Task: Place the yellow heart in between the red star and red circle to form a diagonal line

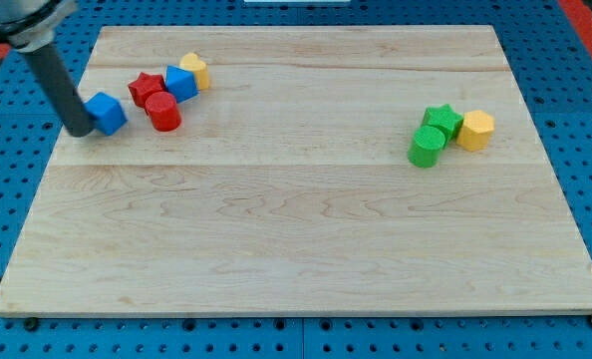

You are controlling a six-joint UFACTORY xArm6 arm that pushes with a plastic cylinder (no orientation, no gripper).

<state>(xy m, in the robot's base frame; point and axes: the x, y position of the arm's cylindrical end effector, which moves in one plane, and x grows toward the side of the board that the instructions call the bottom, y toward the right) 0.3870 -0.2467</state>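
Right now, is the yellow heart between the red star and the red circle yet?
Not yet. The red star and red circle already touch, so there is no gap for it. The yellow heart sits at the view's upper right of them, behind a blue block. My tip is against another blue block at the view's left. Moving the heart in is still left.

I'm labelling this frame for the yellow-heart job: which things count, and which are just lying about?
In the job: yellow heart, red star, red circle, my tip, which is left of and touching a blue block.

Lying about: that blue block, second blue block, green star, green cylinder, yellow hexagon.
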